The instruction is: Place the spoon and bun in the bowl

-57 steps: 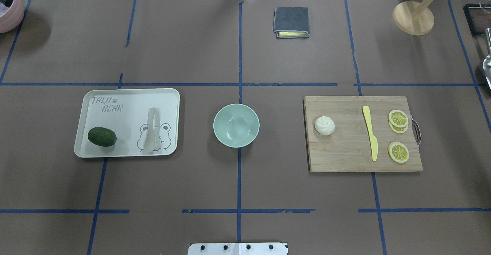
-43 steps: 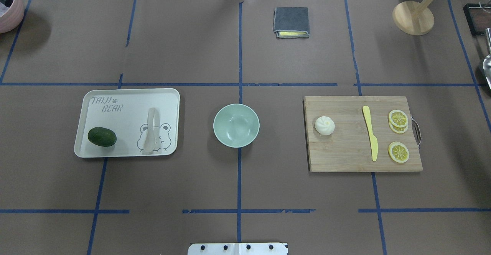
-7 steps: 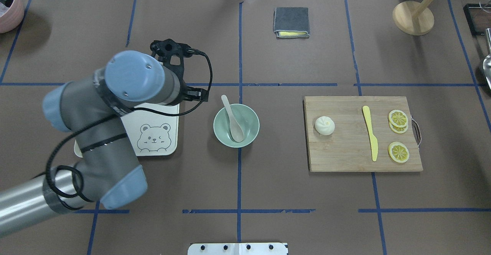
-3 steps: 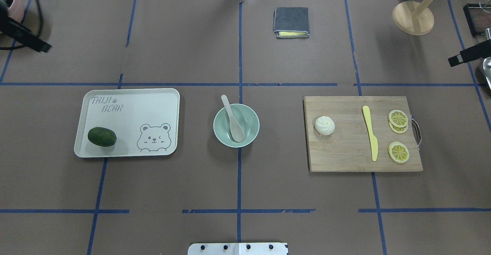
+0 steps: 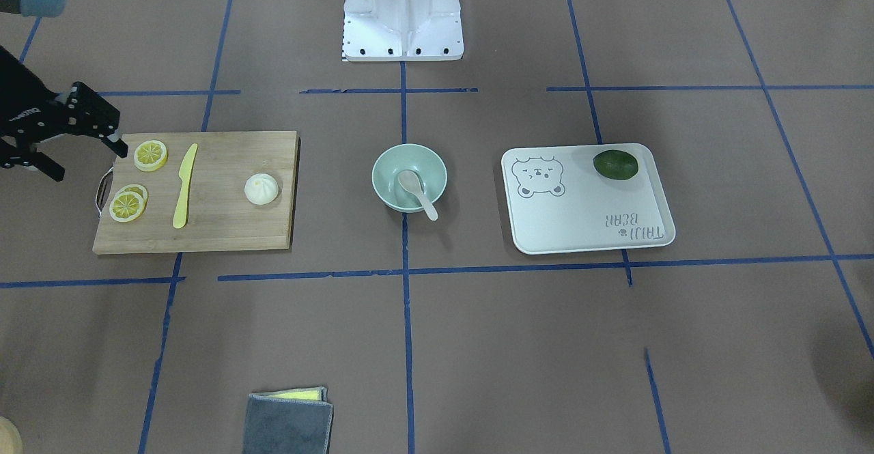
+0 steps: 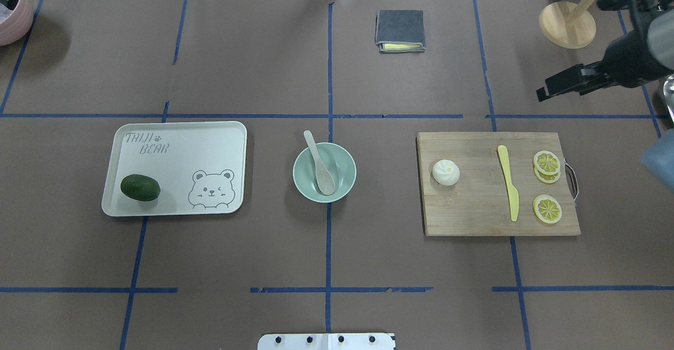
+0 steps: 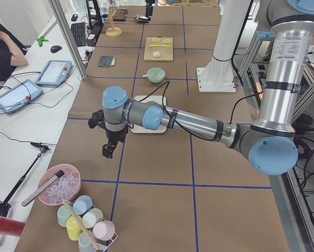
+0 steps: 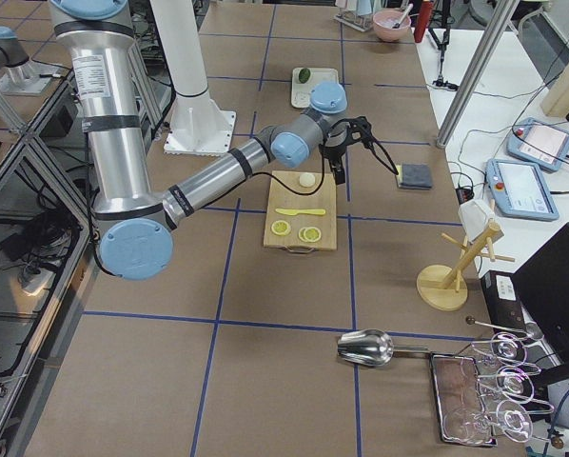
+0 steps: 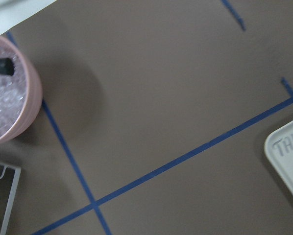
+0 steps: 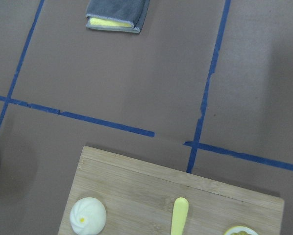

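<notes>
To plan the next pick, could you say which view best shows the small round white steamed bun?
The right wrist-mounted view: the round white steamed bun appears largest there, pleats clear. Overhead and front-facing views show it whole but smaller, side views only a speck, the left wrist-mounted view nothing.

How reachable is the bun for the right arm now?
Probably yes: the bun sits uncovered on the cutting board, clear of the knife, and the open right gripper hovers nearby, nothing between.
</notes>
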Controlling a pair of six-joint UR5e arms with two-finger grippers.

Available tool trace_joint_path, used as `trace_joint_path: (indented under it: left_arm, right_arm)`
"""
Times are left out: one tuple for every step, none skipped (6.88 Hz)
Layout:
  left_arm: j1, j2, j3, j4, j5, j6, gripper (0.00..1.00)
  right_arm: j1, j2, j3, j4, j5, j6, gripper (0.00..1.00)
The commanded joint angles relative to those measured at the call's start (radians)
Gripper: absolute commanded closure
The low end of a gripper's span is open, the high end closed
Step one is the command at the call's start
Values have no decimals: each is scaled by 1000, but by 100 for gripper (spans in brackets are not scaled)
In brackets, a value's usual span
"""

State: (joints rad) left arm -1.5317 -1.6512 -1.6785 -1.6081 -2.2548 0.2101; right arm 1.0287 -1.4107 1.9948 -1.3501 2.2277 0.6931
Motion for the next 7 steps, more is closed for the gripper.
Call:
trace_joint_path:
  left_arm:
    - [-56,100,14,2,-6,80,0]
    - [-54,93,23,1,-26,80,0]
    - [-54,93,14,2,-34,80,0]
    - [-54,93,14,1,-34,80,0]
    - [-54,93,14,1,-34,80,0]
    - [-54,93,19,-3,-35,80,0]
    - [-54,93,19,-7,-37,80,0]
  right_arm:
    - [-236,16,3,6,-252,167,0]
    - [-348,48,-17,6,-354,210,0]
    - [-413,88,-52,3,-461,227,0]
    - [-450,137,-117,5,-506,256,1]
    - [-466,154,-152,5,-519,256,10]
    - [-475,151,-160,3,-522,256,20]
    - [-476,144,-160,2,-522,256,38]
